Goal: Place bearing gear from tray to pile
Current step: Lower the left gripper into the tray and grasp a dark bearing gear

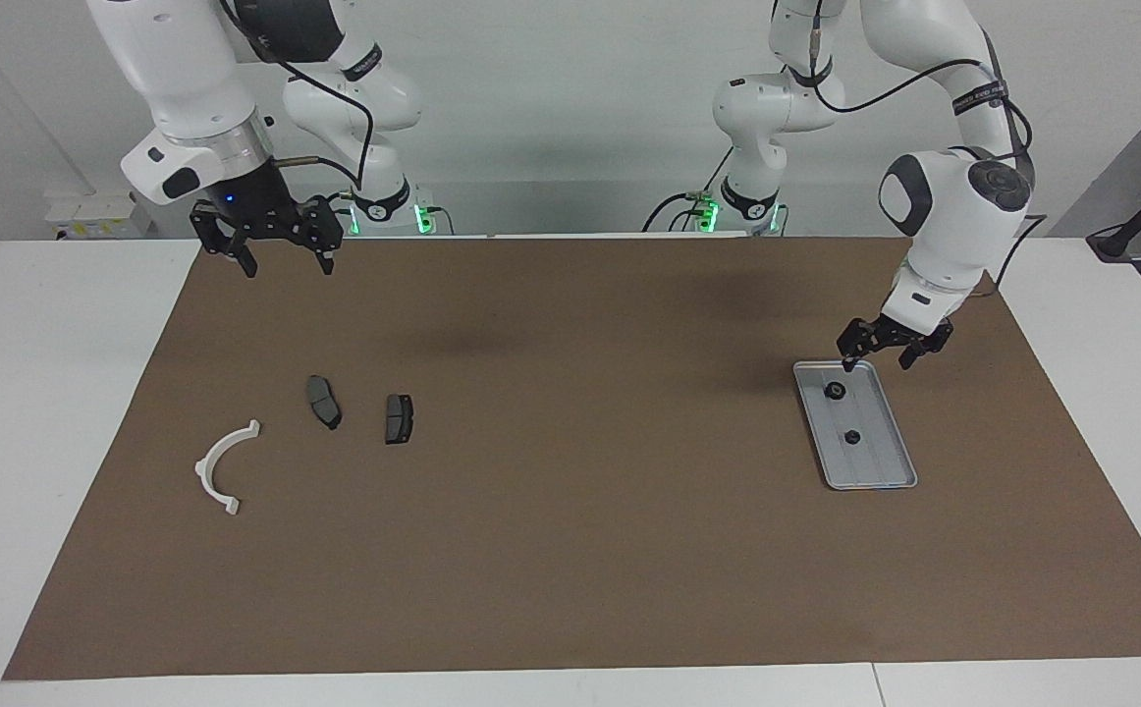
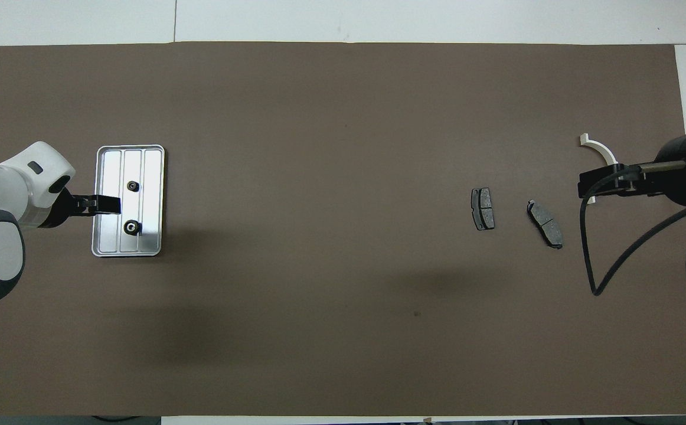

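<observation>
The silver tray (image 1: 875,462) lies on the brown mat toward the left arm's end of the table; it also shows in the overhead view (image 2: 153,177). Two small black bearing gears sit in it, one nearer to the robots (image 1: 835,391) (image 2: 132,226) and one farther (image 1: 852,437) (image 2: 133,186). My left gripper (image 1: 875,361) (image 2: 110,205) is open and empty, low over the tray's rim. The pile lies toward the right arm's end: a white bracket (image 1: 222,462) (image 2: 600,150) and two dark pads (image 1: 323,401) (image 1: 399,418). My right gripper (image 1: 290,267) (image 2: 591,183) waits open, raised over the mat's edge.
The brown mat (image 1: 570,511) covers most of the white table. A black cable (image 2: 591,254) hangs from the right arm over the mat beside the pads.
</observation>
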`<action>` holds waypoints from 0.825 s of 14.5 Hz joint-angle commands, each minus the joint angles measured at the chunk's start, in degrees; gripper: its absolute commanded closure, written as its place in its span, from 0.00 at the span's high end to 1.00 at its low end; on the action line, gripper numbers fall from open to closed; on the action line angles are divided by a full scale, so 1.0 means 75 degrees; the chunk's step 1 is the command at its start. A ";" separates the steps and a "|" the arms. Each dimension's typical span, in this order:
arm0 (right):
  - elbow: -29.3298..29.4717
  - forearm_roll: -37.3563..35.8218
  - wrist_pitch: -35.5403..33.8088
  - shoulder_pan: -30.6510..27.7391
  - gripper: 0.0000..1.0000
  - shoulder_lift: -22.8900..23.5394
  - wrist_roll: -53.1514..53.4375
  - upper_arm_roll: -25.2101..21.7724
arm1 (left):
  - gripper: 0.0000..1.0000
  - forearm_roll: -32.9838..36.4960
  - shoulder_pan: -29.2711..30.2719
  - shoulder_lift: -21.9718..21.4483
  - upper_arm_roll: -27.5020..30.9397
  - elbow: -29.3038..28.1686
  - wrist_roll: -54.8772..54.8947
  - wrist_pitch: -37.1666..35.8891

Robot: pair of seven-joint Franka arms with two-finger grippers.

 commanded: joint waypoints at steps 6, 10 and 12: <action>-0.0019 0.0167 -0.0073 -0.0230 1.00 -0.0115 -0.0181 0.0060 | 0.96 0.0065 0.0083 0.0526 -0.0072 -0.0366 0.0066 0.0944; -0.0019 0.0156 -0.0049 -0.0242 1.00 -0.0115 -0.0181 0.0049 | 0.95 0.0065 0.0060 0.0654 -0.0072 -0.0588 0.0066 0.1190; -0.0019 0.0156 0.0033 -0.0230 1.00 -0.0115 -0.0169 0.0060 | 0.95 0.0065 0.0001 0.0725 -0.0072 -0.0682 0.0019 0.1307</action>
